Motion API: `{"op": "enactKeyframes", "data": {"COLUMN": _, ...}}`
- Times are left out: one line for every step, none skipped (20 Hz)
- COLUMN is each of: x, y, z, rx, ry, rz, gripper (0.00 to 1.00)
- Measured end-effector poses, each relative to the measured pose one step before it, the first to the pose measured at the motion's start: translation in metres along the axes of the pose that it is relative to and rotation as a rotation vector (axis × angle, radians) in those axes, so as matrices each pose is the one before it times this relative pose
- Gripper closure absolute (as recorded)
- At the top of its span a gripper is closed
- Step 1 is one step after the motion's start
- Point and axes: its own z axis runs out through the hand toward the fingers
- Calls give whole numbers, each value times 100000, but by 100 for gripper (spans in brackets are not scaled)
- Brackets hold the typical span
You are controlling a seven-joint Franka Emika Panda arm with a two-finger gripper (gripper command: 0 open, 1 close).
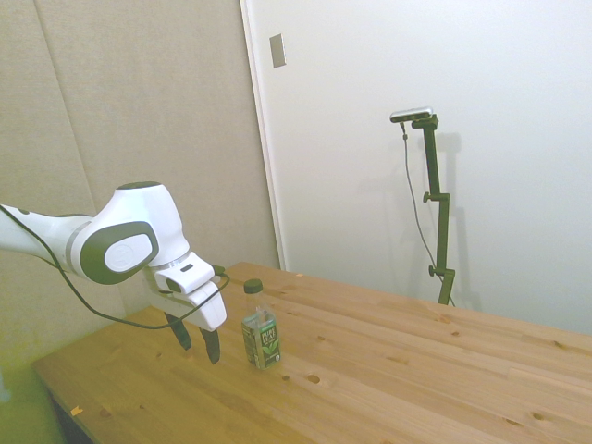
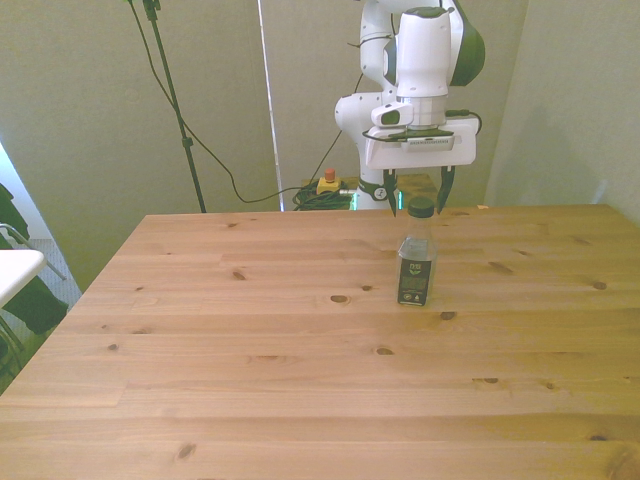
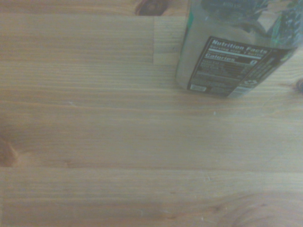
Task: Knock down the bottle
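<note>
The bottle (image 1: pixel 261 331) is standing upright on the wooden table (image 1: pixel 388 370), its dark green cap on top and its green label facing the side camera. In the front view the bottle (image 2: pixel 416 257) is sitting a little toward three o'clock from the table's (image 2: pixel 250 380) middle, closer to the twelve o'clock edge. The gripper (image 1: pixel 196 343) is hanging just beside the bottle in the side view, at about nine o'clock from it, with its dark fingers (image 1: pixel 213 345) pointing down and ending short of the tabletop. In the front view the gripper (image 2: pixel 415 194) is sitting at twelve o'clock from the bottle, behind it, with the fingers spread wide apart so that one is showing on either side of the cap; nothing is sitting between them. The wrist view is showing the bottle's (image 3: pixel 227 52) lower part with a nutrition facts panel, resting on the wood grain (image 3: pixel 94 142).
</note>
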Motion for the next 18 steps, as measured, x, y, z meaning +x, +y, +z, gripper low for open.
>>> {"op": "enactKeyframes", "data": {"x": 8, "y": 10, "z": 27, "rx": -102, "ry": -38, "rz": -16, "gripper": 0}}
{"op": "enactKeyframes", "data": {"x": -75, "y": 110, "z": 179, "rx": -586, "ry": -526, "rz": 12, "gripper": 100}}
{"op": "enactKeyframes", "data": {"x": -134, "y": 70, "z": 36, "rx": -568, "ry": -537, "rz": -111, "gripper": 100}}
{"op": "enactKeyframes", "data": {"x": -223, "y": 3, "z": -97, "rx": -445, "ry": -610, "rz": -70, "gripper": 100}}
{"op": "enactKeyframes", "data": {"x": -293, "y": -54, "z": -211, "rx": -335, "ry": -391, "rz": 275, "gripper": 100}}
{"op": "enactKeyframes", "data": {"x": -320, "y": -171, "z": -343, "rx": -133, "ry": 18, "rz": 772, "gripper": 100}}
{"op": "enactKeyframes", "data": {"x": -311, "y": -239, "z": -457, "rx": -26, "ry": 291, "rz": 943, "gripper": 100}}
{"op": "enactKeyframes", "data": {"x": -238, "y": -325, "z": -541, "rx": 477, "ry": 825, "rz": 1293, "gripper": 100}}
{"op": "enactKeyframes", "data": {"x": -178, "y": -386, "z": -629, "rx": 833, "ry": 1102, "rz": 1077, "gripper": 100}}
{"op": "enactKeyframes", "data": {"x": -58, "y": -389, "z": -634, "rx": 651, "ry": 820, "rz": 1160, "gripper": 100}}
{"op": "enactKeyframes", "data": {"x": 47, "y": -438, "z": -690, "rx": 941, "ry": 1055, "rz": 1052, "gripper": 100}}
{"op": "enactKeyframes", "data": {"x": 164, "y": -402, "z": -632, "rx": 928, "ry": 1104, "rz": 1260, "gripper": 100}}
{"op": "enactKeyframes", "data": {"x": 187, "y": -382, "z": -563, "rx": 1049, "ry": 881, "rz": 1300, "gripper": 100}}
{"op": "enactKeyframes", "data": {"x": 227, "y": -331, "z": -382, "rx": 881, "ry": 741, "rz": 1114, "gripper": 100}}
{"op": "enactKeyframes", "data": {"x": 281, "y": -334, "z": -220, "rx": 915, "ry": 1216, "rz": 1251, "gripper": 100}}
{"op": "enactKeyframes", "data": {"x": 287, "y": -307, "z": -7, "rx": 271, "ry": 1240, "rz": 855, "gripper": 100}}
{"op": "enactKeyframes", "data": {"x": 353, "y": -318, "z": 146, "rx": 397, "ry": 1414, "rz": 921, "gripper": 100}}
{"op": "enactKeyframes", "data": {"x": 396, "y": -313, "z": 251, "rx": 387, "ry": 1369, "rz": 933, "gripper": 100}}
